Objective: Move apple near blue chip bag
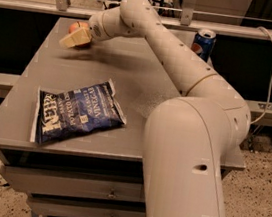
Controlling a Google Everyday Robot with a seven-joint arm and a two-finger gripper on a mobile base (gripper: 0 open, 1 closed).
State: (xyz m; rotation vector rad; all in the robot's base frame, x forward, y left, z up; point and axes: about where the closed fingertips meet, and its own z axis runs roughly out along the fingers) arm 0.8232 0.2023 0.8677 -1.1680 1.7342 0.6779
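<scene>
The apple [76,26] is small, round and orange-red. It sits at the far left corner of the grey table [145,81], partly hidden behind my gripper. My gripper [73,39] is at the end of the white arm, right in front of the apple and low over the table; whether it touches the apple cannot be seen. The blue chip bag [77,112] lies flat near the table's front left edge, well apart from the apple and closer to the camera.
A blue Pepsi can [204,42] stands at the table's far right edge. My white arm [182,66] crosses the table from the right front to the far left. Drawers [74,187] sit under the table. A metal rail [228,28] runs behind it.
</scene>
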